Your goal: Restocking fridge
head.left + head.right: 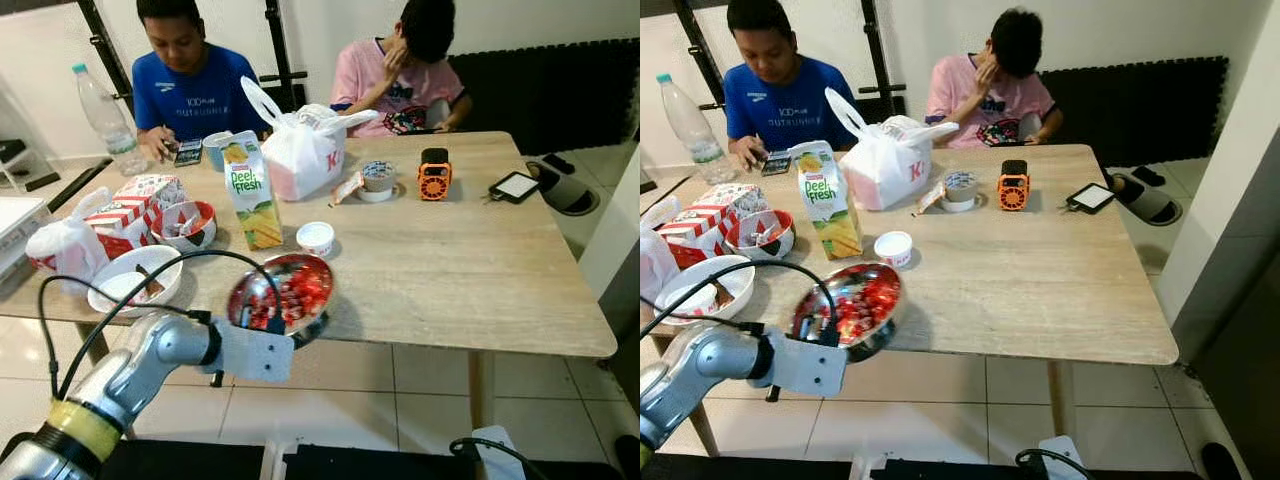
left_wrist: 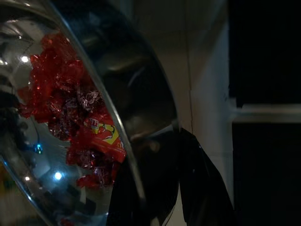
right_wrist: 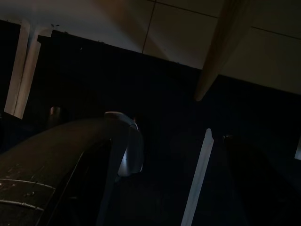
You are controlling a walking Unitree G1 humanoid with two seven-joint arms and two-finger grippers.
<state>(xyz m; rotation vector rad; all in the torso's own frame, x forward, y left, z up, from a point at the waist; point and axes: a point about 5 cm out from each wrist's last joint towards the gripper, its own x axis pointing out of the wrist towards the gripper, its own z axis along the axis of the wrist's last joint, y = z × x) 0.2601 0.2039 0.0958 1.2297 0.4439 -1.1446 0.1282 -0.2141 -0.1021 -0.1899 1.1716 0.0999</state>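
i see a pale wooden table (image 1: 480,270) across mid frame, on a white tiled floor (image 1: 400,400), with two seated people at its far edge in the upper frame. on it: one green-and-yellow juice carton (image 1: 250,192), one white plastic bag (image 1: 305,150), one orange gadget (image 1: 434,175), two tape rolls (image 1: 377,181), one small white cup (image 1: 316,238). my left gripper (image 1: 272,322), lower left, is clamped on the rim of the shiny steel bowl of red-wrapped sweets (image 1: 285,290) at the table's near edge. my right gripper's fingers: i cannot tell

water bottle (image 1: 108,120) | orange fan (image 1: 434,174) | tape roll (image 1: 377,180) | phone (image 1: 515,186)
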